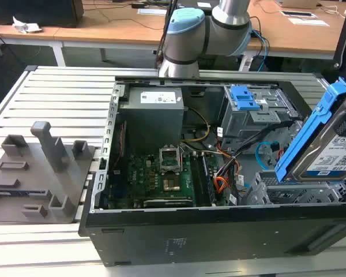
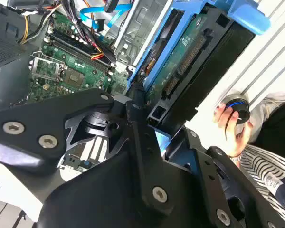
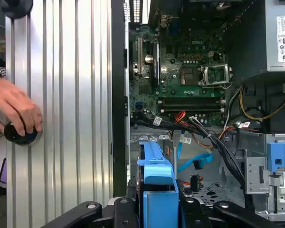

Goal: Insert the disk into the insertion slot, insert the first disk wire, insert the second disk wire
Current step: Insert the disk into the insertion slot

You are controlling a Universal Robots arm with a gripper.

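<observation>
The disk [image 1: 334, 151], a silver drive with a white label in a blue carrier frame [image 1: 311, 130], hangs tilted over the exterior view's right end of the open computer case [image 1: 219, 231]. Below it lies the insertion slot [image 1: 277, 190], a low grey perforated bay. In both wrist views my gripper [image 2: 154, 121] [image 3: 159, 209] is shut on the carrier's edge, with black fingers [image 3: 126, 209] on either side. The second wrist view shows the disk's green underside [image 2: 190, 52]. Loose blue [image 3: 194, 161] and orange [image 1: 220, 184] cables lie beside the bay.
A taller grey cage with blue latches [image 1: 245, 104] stands behind the bay. The motherboard [image 1: 161, 179] and power supply [image 1: 155, 112] take up the case's other end. A grey fixture [image 1: 40, 173] sits on the slatted table. A person's hand [image 3: 14, 111] rests on a black knob [image 3: 19, 133].
</observation>
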